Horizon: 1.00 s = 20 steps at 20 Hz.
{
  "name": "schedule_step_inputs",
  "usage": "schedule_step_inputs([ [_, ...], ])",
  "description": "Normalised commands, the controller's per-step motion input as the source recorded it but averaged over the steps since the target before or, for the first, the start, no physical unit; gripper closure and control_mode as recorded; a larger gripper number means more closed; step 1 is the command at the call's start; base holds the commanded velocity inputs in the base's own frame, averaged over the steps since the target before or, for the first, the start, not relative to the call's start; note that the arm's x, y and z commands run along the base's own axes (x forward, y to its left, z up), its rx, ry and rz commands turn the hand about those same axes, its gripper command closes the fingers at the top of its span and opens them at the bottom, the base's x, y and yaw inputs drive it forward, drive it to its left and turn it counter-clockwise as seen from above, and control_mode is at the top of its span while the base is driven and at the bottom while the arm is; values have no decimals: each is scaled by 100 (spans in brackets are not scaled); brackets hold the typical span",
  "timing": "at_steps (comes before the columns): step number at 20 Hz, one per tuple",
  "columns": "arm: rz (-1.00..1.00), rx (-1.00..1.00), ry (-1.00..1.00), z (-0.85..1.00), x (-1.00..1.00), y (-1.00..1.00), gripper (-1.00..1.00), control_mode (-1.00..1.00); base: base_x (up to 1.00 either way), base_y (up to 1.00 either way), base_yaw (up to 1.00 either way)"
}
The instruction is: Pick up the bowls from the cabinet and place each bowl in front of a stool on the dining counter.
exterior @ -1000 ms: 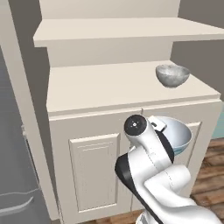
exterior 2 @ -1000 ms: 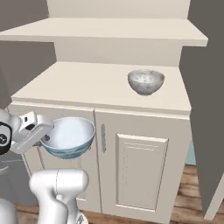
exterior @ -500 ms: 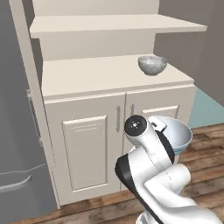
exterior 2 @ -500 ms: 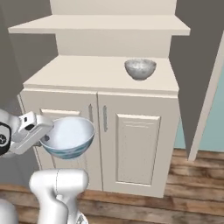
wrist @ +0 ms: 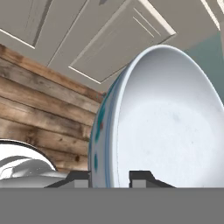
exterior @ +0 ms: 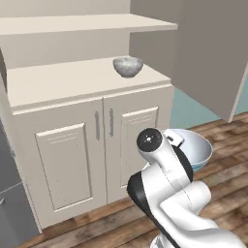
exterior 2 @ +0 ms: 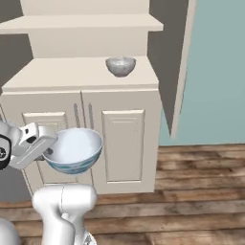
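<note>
The gripper (wrist: 109,177) pinches the rim of the blue-patterned white bowl (exterior 2: 72,150) between its fingertips (wrist: 142,177), holding it upright in the air before the cabinet (exterior: 72,164) doors, while the grey speckled bowl (exterior: 128,66) sits near the cabinet top's right rear corner.

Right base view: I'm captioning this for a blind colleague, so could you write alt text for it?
The robot's end effector holds a white bowl with a blue pattern by its rim, in the air in front of the closed doors of a cream cabinet. A grey speckled bowl sits on the cabinet's top surface, under an open shelf; the floor is wood planks.
</note>
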Motion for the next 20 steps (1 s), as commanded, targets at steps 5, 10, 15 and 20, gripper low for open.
schedule_step_inputs([
  [5,0,0,0,0,0,0,100,100,-54,-43,-48],
  [10,0,0,0,0,0,0,100,100,-44,-51,-57],
  [15,0,0,0,0,0,0,100,100,-10,-44,-73],
  [20,0,0,0,0,0,0,100,100,0,-39,-75],
])
